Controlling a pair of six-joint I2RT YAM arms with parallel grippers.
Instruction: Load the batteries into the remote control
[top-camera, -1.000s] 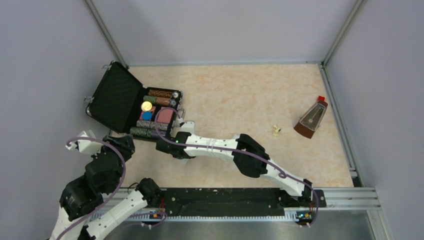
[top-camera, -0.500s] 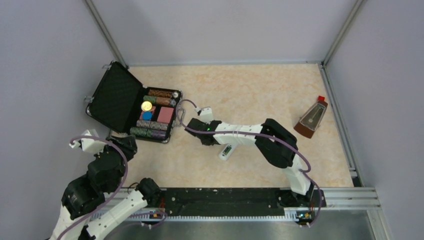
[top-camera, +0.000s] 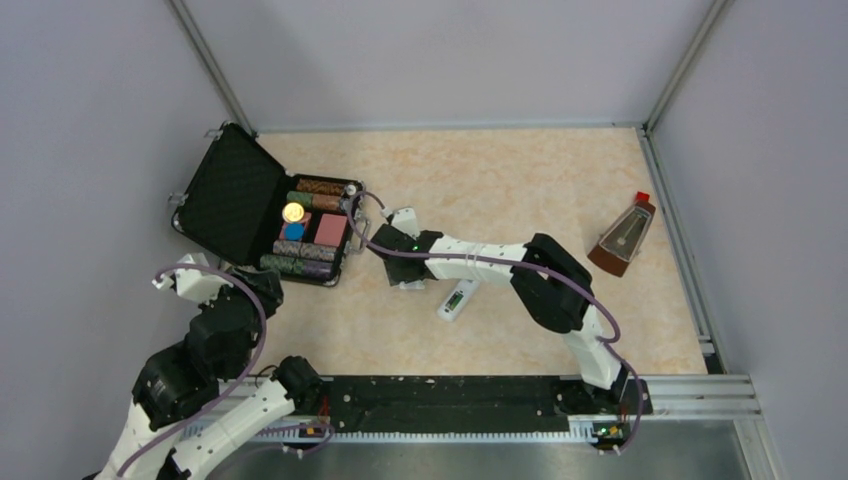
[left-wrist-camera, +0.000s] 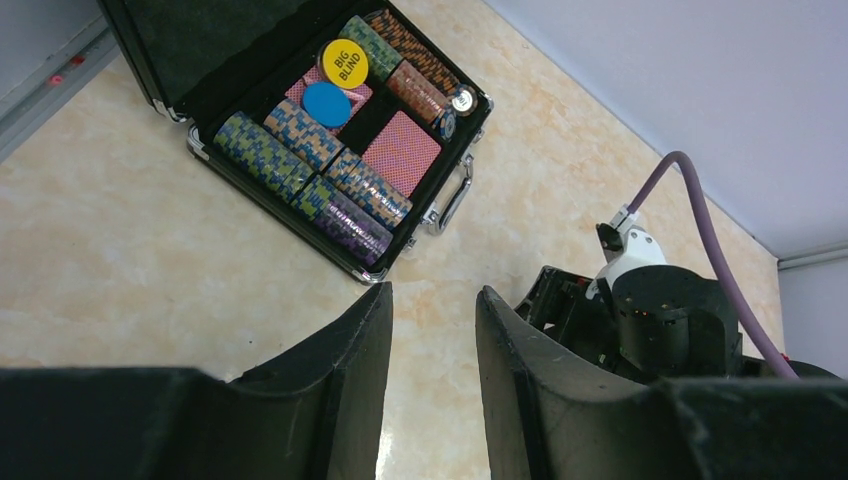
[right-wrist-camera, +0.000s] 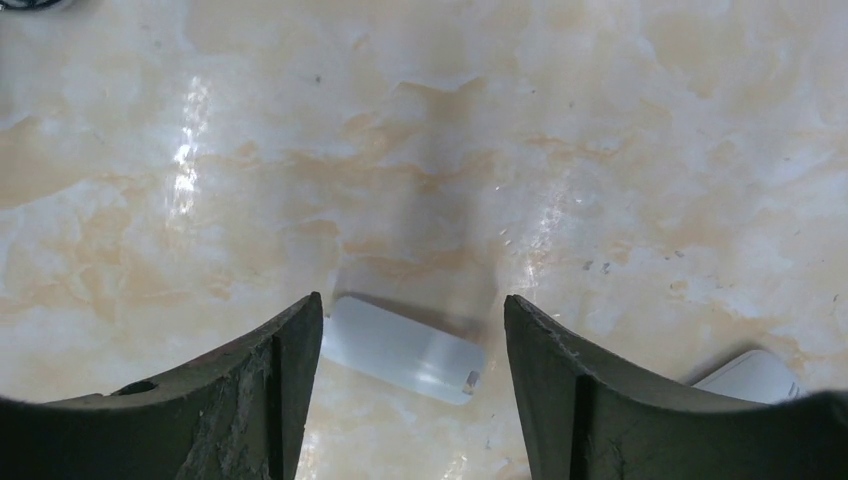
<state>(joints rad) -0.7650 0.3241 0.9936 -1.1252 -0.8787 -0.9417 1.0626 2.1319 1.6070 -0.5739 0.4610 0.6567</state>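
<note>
The remote control (top-camera: 455, 301) lies white and slanted on the table, with a small green patch on its upper face; its corner shows in the right wrist view (right-wrist-camera: 752, 377). I cannot make out the darker battery. My right gripper (top-camera: 401, 272) hangs open just left of the remote. In the right wrist view the open gripper (right-wrist-camera: 412, 300) is above a small loose white cover piece (right-wrist-camera: 403, 349) and does not touch it. My left gripper (left-wrist-camera: 432, 300) is open and empty, held above the table near the case's front; in the top view it (top-camera: 222, 290) is at the left.
An open black case (top-camera: 225, 195) of coloured chip rolls, cards and a yellow disc stands at the back left; it also shows in the left wrist view (left-wrist-camera: 180, 45). A brown metronome (top-camera: 622, 240) stands at the right. Grey walls close in the table.
My right arm swung right from the case's front, uncovering the remote, then settled over the cover piece. My left arm shifted slightly right.
</note>
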